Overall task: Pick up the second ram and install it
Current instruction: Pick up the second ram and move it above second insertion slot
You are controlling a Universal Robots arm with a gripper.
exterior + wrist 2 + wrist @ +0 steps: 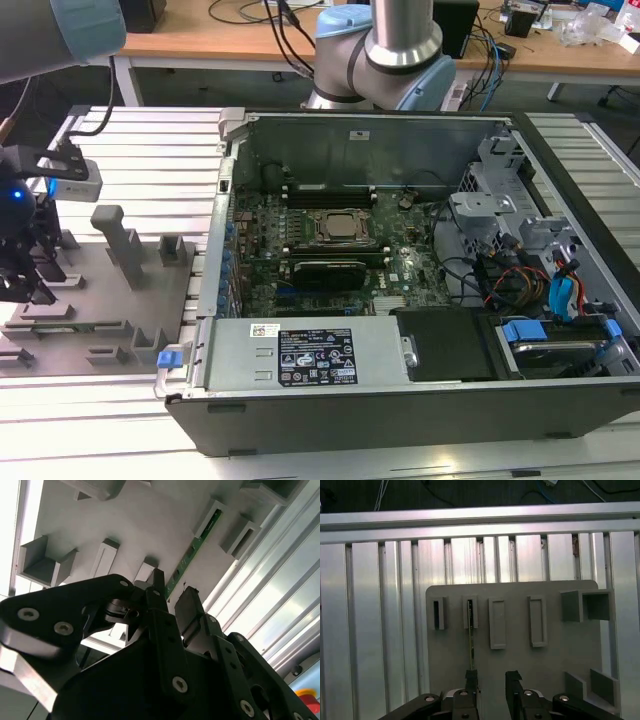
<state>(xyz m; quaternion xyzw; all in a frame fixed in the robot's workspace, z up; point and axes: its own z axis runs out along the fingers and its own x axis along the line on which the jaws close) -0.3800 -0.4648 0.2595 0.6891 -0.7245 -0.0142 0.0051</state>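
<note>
claw [491, 676] part open, empty, over grey fixture tray [515, 625] | second ram [471, 640] stands edge-up in a tray slot near one finger | likely light, stiff, fragile: pinch flat faces mid-length

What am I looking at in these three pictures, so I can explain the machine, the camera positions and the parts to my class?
The machine is a robot arm that ends in a two-fingered gripper. The exterior view comes from a camera off the arm. It shows an open computer case on a ribbed metal table, with a grey fixture tray toward the exterior view's left. The two wrist views come from cameras riding near the arm's wrist, looking past the black fingers. In both wrist views a thin green circuit-board stick, the second ram, stands on edge on the tray, its far end in a slotted block. The gripper is open over the tray, with its fingertips close to the stick's near end. It holds nothing.
</note>
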